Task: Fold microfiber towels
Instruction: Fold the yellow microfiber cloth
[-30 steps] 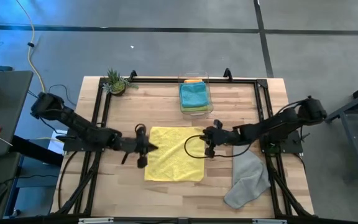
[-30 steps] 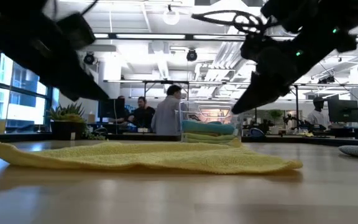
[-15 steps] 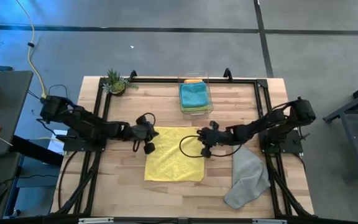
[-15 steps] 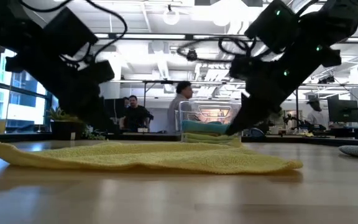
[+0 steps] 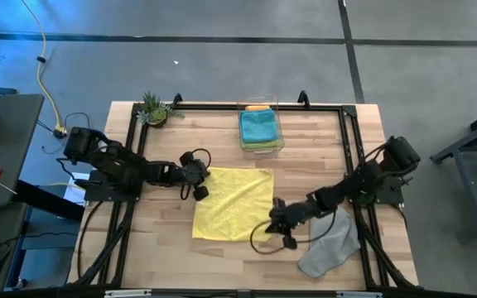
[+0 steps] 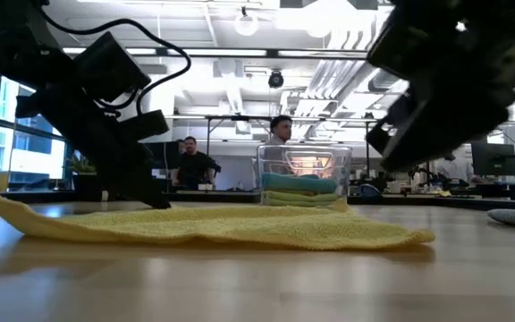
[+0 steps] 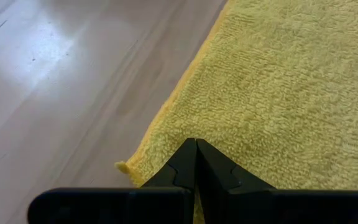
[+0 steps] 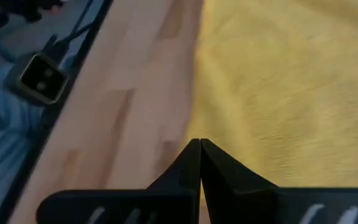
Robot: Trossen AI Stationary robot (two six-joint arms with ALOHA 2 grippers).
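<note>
The yellow towel [image 5: 232,203] lies spread flat on the middle of the table. My left gripper [image 5: 204,175] is shut and low over the towel's far left corner [image 7: 124,167]. My right gripper [image 5: 272,223] is shut and stands above the towel's right edge [image 8: 199,93], near its near right corner. The grey towel [image 5: 331,240] lies crumpled on the table at the near right. The teal [image 5: 259,126], lime green [image 5: 260,146] and orange [image 5: 257,108] towels lie in the clear bin [image 5: 278,124]. My left gripper's shut fingertips [image 7: 196,144] point slanting down from the table's left at the yellow towel, just inside its far left corner. In the low view they reach down to the cloth's surface [image 6: 161,206]. I cannot tell whether they touch it.
A small potted plant [image 5: 154,109] stands at the far left corner. Black frame rails [image 5: 135,141] run along the table's left, far and right sides. People show in the room beyond the table in the low view [image 6: 280,143].
My left gripper has gone toward the table's far edge, to the yellow towel's far left corner. My right gripper has gone toward the near edge along the towel's right side, and is blurred now. The towel has kept its place.
</note>
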